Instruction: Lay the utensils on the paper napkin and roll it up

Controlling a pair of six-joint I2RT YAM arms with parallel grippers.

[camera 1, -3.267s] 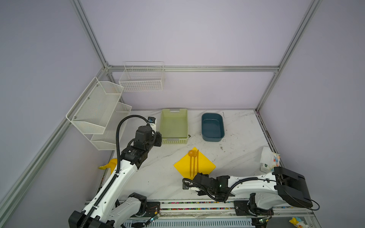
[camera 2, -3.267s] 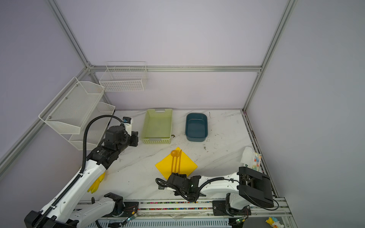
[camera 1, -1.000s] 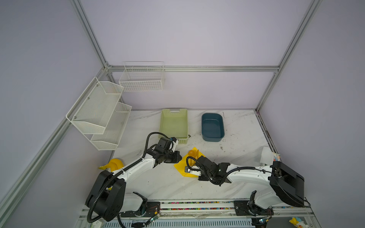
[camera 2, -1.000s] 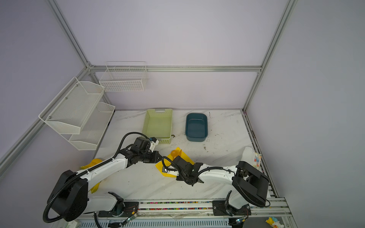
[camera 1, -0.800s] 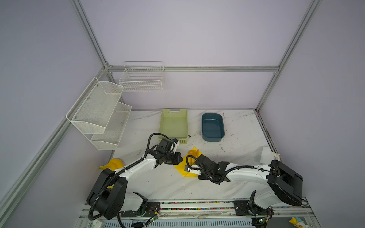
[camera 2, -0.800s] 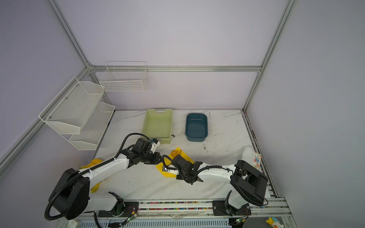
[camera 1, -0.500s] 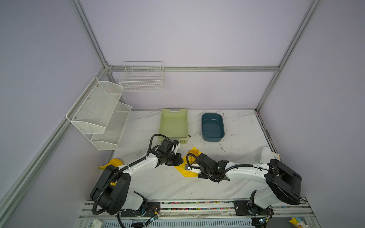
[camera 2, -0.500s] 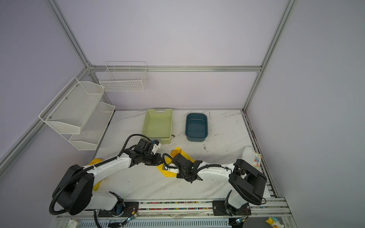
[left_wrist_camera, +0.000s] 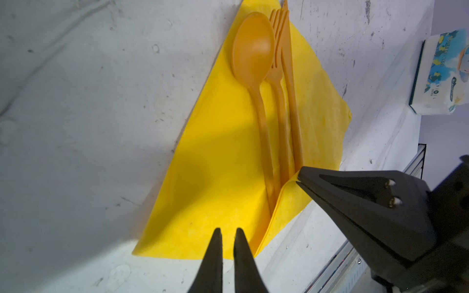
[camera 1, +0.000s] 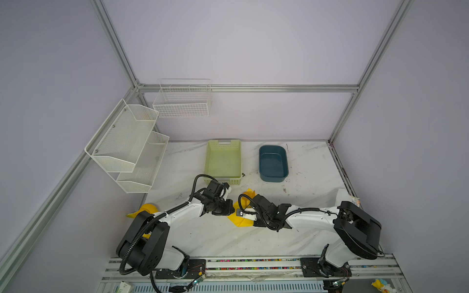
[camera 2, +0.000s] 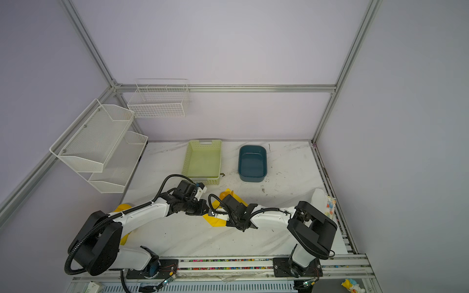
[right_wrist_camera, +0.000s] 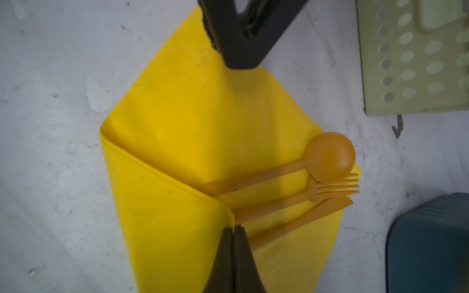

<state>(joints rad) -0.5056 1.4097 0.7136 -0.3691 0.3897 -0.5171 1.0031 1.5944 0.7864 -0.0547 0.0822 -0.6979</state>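
Both arms moved onto the napkin [right_wrist_camera: 177, 126]; my right gripper [right_wrist_camera: 234, 228] pinches its corner over 3 utensils [right_wrist_camera: 314, 194], left gripper [left_wrist_camera: 226, 230] nearly closed, empty.

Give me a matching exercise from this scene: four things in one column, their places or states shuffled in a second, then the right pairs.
1 spoon
2 paper napkin
3 right gripper
4 blue tub

A empty, beside the green basket
B shut on a napkin corner
C lying next to the fork
D one corner folded over

Pairs: 1-C, 2-D, 3-B, 4-A
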